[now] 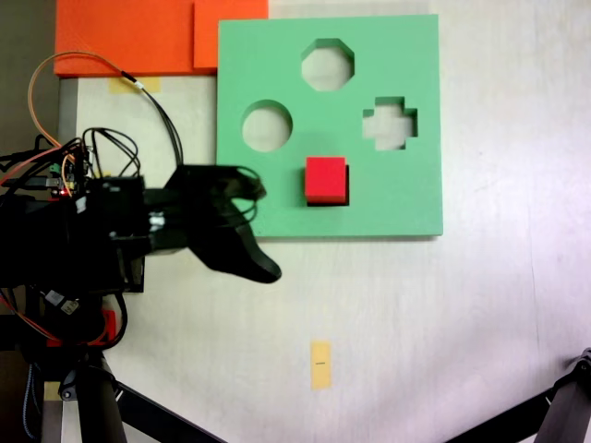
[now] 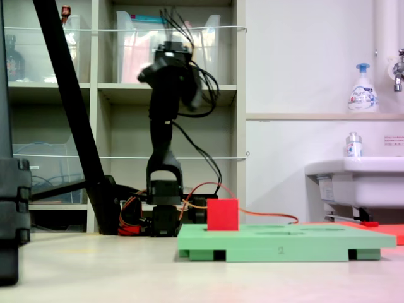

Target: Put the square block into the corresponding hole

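The red square block (image 1: 326, 179) stands at the square cutout of the green foam board (image 1: 388, 198), with a dark sliver of the hole showing along its right and lower sides. From the side, the block (image 2: 222, 214) rises well above the board (image 2: 284, 243); how deep it sits I cannot tell. My black gripper (image 1: 266, 231) hangs left of the block, over the board's lower left corner, open and holding nothing. In the side view the gripper (image 2: 165, 63) is raised high above the table and blurred.
Round (image 1: 267, 125), octagonal (image 1: 328, 65) and cross-shaped (image 1: 390, 123) cutouts lie in the board. Orange foam slabs (image 1: 138, 37) sit at the top left. A yellow tape marker (image 1: 320, 364) is stuck on the white table. Tripod legs (image 1: 563, 406) enter at the bottom corners.
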`<move>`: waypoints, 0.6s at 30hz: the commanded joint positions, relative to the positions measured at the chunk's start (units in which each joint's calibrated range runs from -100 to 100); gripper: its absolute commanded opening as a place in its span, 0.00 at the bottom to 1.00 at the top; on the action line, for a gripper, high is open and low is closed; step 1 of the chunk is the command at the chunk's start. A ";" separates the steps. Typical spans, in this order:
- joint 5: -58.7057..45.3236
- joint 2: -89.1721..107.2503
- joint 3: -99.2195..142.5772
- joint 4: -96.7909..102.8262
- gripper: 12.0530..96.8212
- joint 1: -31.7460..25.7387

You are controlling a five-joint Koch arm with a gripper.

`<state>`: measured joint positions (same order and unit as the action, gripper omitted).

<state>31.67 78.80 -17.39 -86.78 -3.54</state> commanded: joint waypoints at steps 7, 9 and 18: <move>-21.93 21.20 30.65 39.07 0.48 5.42; -21.93 21.20 33.84 38.97 0.48 6.94; -22.03 21.20 66.25 45.52 0.50 8.16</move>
<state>10.23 99.32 44.15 -50.95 4.52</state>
